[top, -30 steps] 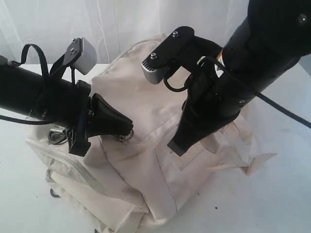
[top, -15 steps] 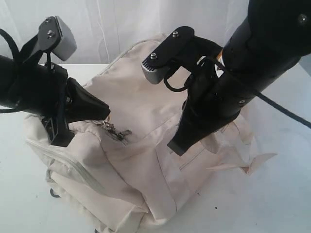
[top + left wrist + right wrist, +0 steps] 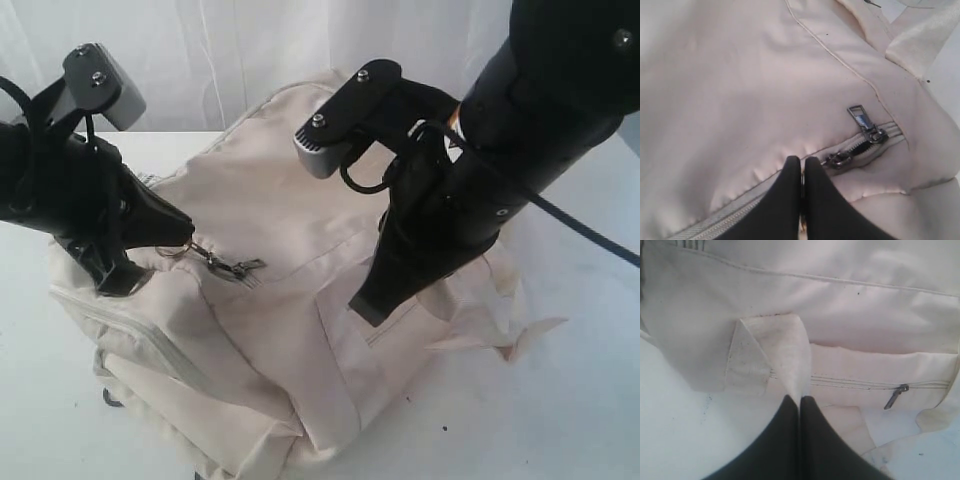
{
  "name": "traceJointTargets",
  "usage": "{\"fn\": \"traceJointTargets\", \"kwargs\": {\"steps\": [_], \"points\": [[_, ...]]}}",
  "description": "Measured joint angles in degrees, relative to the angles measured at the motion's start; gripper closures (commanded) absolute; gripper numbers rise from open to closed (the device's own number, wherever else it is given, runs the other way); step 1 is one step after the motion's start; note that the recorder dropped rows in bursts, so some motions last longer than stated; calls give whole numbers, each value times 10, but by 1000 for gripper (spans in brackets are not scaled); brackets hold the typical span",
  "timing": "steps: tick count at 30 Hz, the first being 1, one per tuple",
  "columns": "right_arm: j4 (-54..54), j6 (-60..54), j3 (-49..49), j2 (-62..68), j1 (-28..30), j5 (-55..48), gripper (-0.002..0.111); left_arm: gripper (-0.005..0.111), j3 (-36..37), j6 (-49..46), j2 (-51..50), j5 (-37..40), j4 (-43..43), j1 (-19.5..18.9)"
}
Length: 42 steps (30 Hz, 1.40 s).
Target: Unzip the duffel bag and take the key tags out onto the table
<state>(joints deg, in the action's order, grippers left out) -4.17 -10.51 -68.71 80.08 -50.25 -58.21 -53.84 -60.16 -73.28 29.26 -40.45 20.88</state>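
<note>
A: What could go wrong from here?
B: The left fingers (image 3: 796, 169) are clenched on the ring end of a zip pull (image 3: 230, 266) on top of the bag (image 3: 300, 190). That is thin, slick metal, so a skewed tug could let it slip free.
A: And the other arm?
B: The right fingers (image 3: 792, 407) are clenched too, with their tips against a strap (image 3: 785, 350) on the bag's side. Whether they pinch it or only press on it, I cannot tell. If that hold gives, I'd expect the whole bag to drag along the counter (image 3: 560, 420) instead of the zip opening. The fabric also puckers beside the slider (image 3: 839, 159) (soft bags do that) and could jam it.
A: The tags?
B: They show in none of the 3 views, so presumably they are inside the bag.
A: And the surroundings?
B: The counter is white with a few dark specks (image 3: 445, 428). It is bare on the right of the exterior view, so there is room for the tags. A pale curtain (image 3: 250, 50) hangs behind.
</note>
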Motion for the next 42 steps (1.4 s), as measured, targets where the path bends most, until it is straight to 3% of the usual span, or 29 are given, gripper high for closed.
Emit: {"fn": "traceJointTargets", "kwargs": {"steps": [21,31,34,39,42], "points": [[-4,0,19,0,0,-13,107,107,0,141,49,-28,188,0],[-39,0,51,0,0,10,106,107,0,282,49,-43,377,0],[-39,0,52,0,0,22,91,107,0,295,49,-46,390,0],[-39,-5,52,0,0,41,51,107,0,297,49,-49,386,0],[-38,-8,52,-1,0,59,44,107,0,298,49,-51,381,0]]}}
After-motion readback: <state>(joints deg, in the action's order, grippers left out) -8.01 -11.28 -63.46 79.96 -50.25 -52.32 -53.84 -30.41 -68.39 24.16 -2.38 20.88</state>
